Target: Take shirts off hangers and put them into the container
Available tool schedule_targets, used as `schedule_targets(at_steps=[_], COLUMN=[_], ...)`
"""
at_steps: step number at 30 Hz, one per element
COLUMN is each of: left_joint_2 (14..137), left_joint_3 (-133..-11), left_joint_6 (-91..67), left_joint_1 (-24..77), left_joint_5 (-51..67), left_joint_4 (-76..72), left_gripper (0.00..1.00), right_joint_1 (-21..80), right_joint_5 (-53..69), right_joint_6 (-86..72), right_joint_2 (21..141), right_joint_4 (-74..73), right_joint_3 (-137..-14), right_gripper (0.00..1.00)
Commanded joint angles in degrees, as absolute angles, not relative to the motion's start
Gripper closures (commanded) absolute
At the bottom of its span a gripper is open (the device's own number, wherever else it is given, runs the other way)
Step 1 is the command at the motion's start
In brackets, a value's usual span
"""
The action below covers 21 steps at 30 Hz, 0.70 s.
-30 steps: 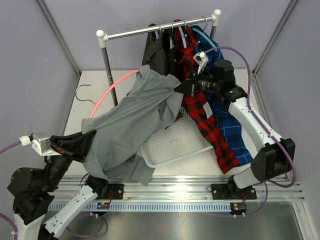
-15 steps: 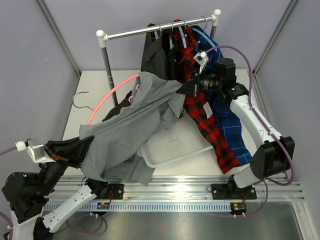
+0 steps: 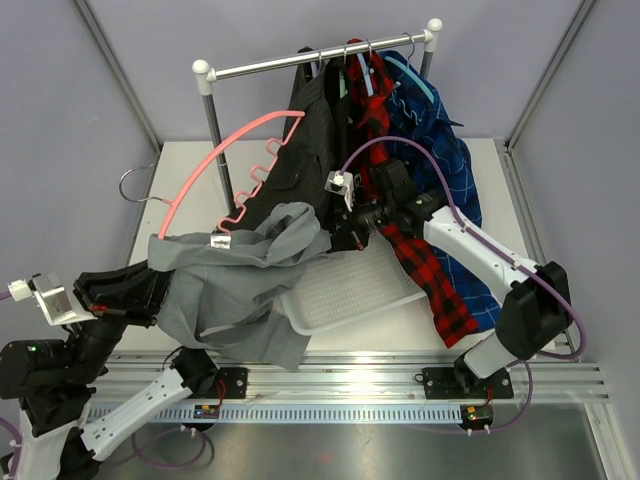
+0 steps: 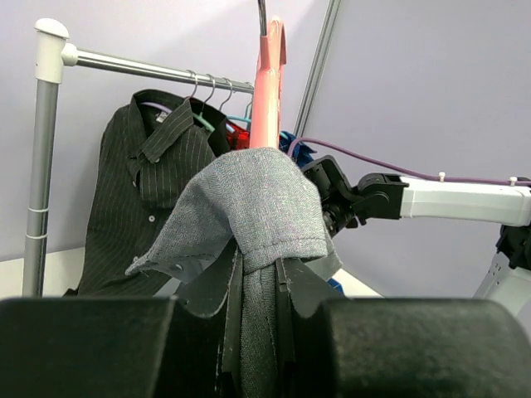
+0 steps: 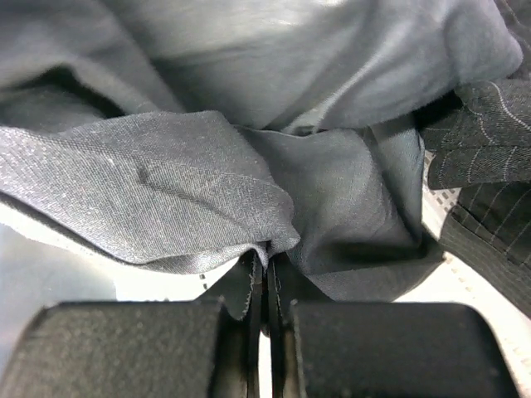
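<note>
The grey shirt (image 3: 240,275) hangs bunched between my two grippers, above the table's left half. My left gripper (image 3: 160,288) is shut on one end of it; in the left wrist view the cloth (image 4: 249,207) is pinched between the fingers (image 4: 259,282). My right gripper (image 3: 338,238) is shut on the other end, a thin edge of fabric (image 5: 199,199) between its pads (image 5: 270,274). The pink hanger (image 3: 235,150) stands bare above the shirt, its lower end touching the cloth. The white container (image 3: 350,285) lies just beneath my right gripper.
The black shirt (image 3: 315,125), the red plaid shirt (image 3: 405,245) and the blue plaid shirt (image 3: 450,175) hang from the white-and-steel rail (image 3: 300,62). The rail's post (image 3: 215,140) stands behind the pink hanger. The plaid shirts trail over the basket's right side.
My right gripper has dropped down and left toward the basket, dragging the grey shirt. The left gripper has risen a little. The pink hanger has slipped out of most of the shirt.
</note>
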<state>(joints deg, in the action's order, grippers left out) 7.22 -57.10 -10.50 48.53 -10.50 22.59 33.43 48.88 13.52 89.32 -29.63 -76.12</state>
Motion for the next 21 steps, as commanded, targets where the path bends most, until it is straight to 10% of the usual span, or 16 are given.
schedule_targets(at_steps=[1, 15, 21], left_joint_2=[7.6, 12.9, 15.4], left_joint_3=[-58.0, -54.9, -54.4], left_joint_6=[-10.0, 1.6, 4.5], left_joint_1=[48.8, 48.8, 48.8], left_joint_5=[-10.5, -31.9, -34.5], left_joint_4=[11.7, 8.2, 9.8], left_gripper=[1.00, 1.00, 1.00], right_joint_1=[32.9, 37.9, 39.6], right_joint_5=[47.9, 33.5, 39.5], right_joint_6=[17.7, 0.4, 3.7], right_joint_2=[86.1, 105.3, 112.8], right_joint_4=[-29.6, -19.1, -27.9], right_joint_3=[-76.6, -109.3, -114.3], right_gripper=[1.00, 1.00, 0.68])
